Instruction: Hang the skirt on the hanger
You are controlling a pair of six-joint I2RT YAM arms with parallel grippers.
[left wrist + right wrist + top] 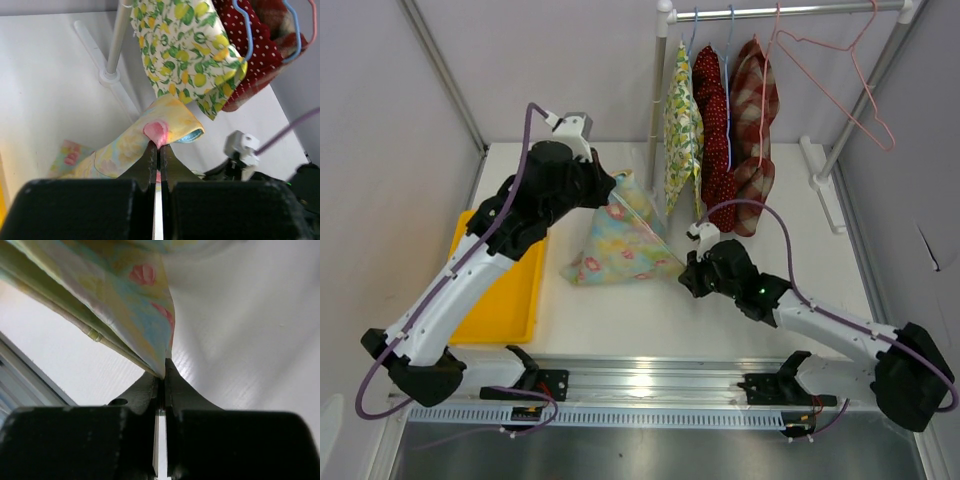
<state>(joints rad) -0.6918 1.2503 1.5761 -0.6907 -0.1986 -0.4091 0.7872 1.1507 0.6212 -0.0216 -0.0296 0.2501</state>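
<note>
The skirt [618, 240] is pastel floral cloth in yellow, blue and pink, stretched as a tent above the white table. My left gripper [617, 187] is shut on its upper corner; the left wrist view shows the pink-patterned cloth [160, 131] pinched at my left gripper [159, 145]. My right gripper [684, 272] is shut on the skirt's lower right corner; the right wrist view shows the cloth edge [145, 325] running into my right gripper [163, 374]. An empty pink wire hanger [840, 70] hangs on the rack rail [790, 12] at the back right.
Three garments hang on the rail: a lemon-print one [680, 125], a red dotted one [713, 130] and a plaid one [752, 100]. The rack's post [658, 100] stands just behind the skirt. A yellow tray [510, 290] lies at the left under my left arm.
</note>
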